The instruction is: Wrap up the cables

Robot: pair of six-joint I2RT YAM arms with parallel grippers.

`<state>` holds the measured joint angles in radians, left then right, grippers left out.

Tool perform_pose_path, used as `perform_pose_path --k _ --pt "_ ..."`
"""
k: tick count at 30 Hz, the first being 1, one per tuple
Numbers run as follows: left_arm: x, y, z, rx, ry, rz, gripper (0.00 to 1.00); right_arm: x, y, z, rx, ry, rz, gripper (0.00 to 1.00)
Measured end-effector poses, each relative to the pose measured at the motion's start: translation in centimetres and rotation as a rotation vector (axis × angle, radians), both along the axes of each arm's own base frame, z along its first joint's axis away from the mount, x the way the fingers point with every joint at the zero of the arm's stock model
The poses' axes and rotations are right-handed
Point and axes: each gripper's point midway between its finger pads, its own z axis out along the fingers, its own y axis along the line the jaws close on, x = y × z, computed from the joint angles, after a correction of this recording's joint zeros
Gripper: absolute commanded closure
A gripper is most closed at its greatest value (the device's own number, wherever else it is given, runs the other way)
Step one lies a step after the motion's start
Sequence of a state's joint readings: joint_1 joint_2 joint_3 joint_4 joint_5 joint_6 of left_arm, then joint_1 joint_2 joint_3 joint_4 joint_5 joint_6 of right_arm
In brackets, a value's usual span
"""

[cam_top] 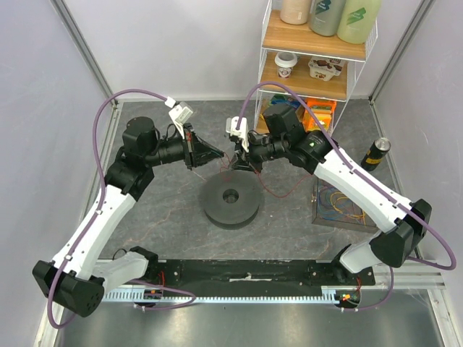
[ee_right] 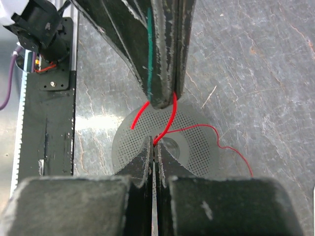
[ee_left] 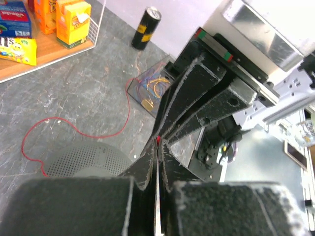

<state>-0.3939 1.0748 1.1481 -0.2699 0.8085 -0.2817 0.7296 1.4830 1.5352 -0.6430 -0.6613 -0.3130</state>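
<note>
Spool [cam_top: 231, 206] beneath; wire tray [cam_top: 318, 220] to its right. Left gripper [ee_left: 157, 142] and right gripper [ee_right: 154, 143] each pinch red cable [ee_right: 172, 115], tips nearly touching.

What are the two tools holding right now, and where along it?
Both pinch the red cable near one end, above the spool: the left tool and the right tool grip it tip to tip, a short loop between them.

grey table [cam_top: 166, 210] carries spool [cam_top: 231, 199], red cable [ee_left: 106, 135], tray [cam_top: 316, 206], can [cam_top: 376, 153].
</note>
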Motion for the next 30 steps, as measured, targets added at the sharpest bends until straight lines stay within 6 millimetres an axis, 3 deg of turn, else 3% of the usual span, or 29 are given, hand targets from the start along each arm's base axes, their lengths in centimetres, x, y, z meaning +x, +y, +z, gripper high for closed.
perform_pose_path --k 6,11,15,21,30 --pt "1.1 -0.1 0.0 -0.082 0.032 0.076 0.98 -0.4 0.5 -0.1 0.052 0.042 -0.005 0.97" --pt "1.4 0.1 0.8 -0.109 0.000 0.105 0.98 -0.8 0.3 0.8 0.088 0.057 -0.025 0.45" --pt "1.1 0.4 1.7 -0.124 -0.033 0.110 0.98 -0.2 -0.8 1.7 0.104 0.040 -0.069 0.26" --pt "0.7 0.5 2.1 -0.129 -0.045 0.107 0.98 1.7 -3.0 3.1 0.123 -0.020 -0.165 0.17" --pt "0.9 0.5 2.4 -0.136 -0.059 0.114 0.98 1.9 -1.7 6.9 0.262 -0.097 -0.191 0.08"
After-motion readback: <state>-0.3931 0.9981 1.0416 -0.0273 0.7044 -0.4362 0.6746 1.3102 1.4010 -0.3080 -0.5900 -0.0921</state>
